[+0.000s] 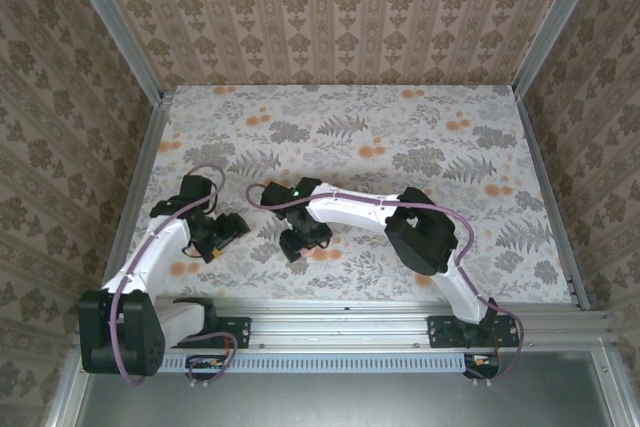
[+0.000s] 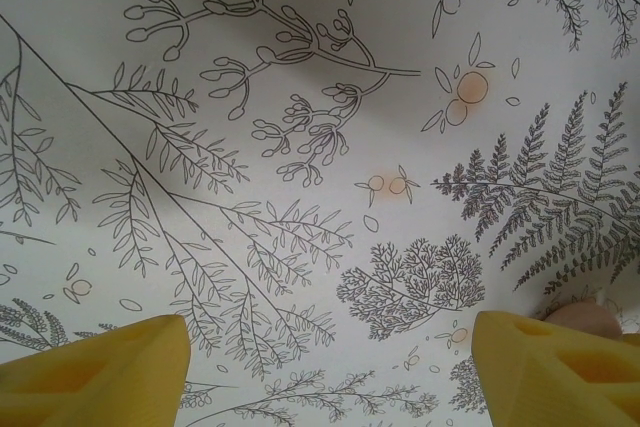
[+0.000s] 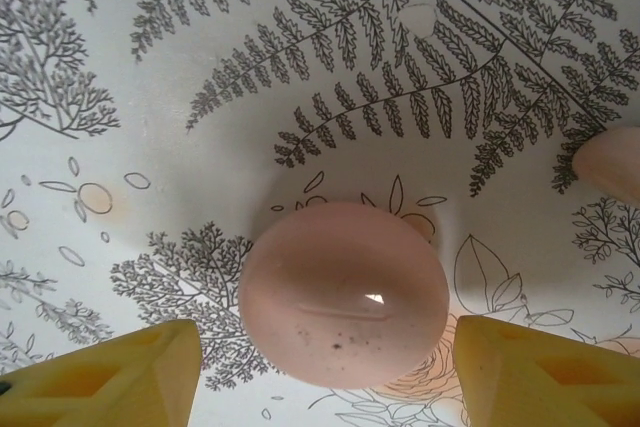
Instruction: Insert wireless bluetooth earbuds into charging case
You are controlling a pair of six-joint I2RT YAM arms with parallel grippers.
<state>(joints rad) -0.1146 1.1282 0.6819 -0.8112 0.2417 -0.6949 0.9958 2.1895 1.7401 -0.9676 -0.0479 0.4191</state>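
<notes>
floral table (image 1: 400,117), left hand (image 2: 330,337) spread wide over the leaf print, right hand (image 3: 328,335) apart too, glossy pinkish charging case (image 3: 340,267) sitting between its fingers, not pinched, smaller pinkish bit (image 3: 605,162) nearby

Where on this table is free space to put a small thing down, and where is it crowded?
Free: the far half of the table, from both claws to the back wall, and the strip between the right arm and the right rail. Crowded: the near middle, where the left claw and the right claw stand close, the right one straddling a pinkish rounded piece.
</notes>
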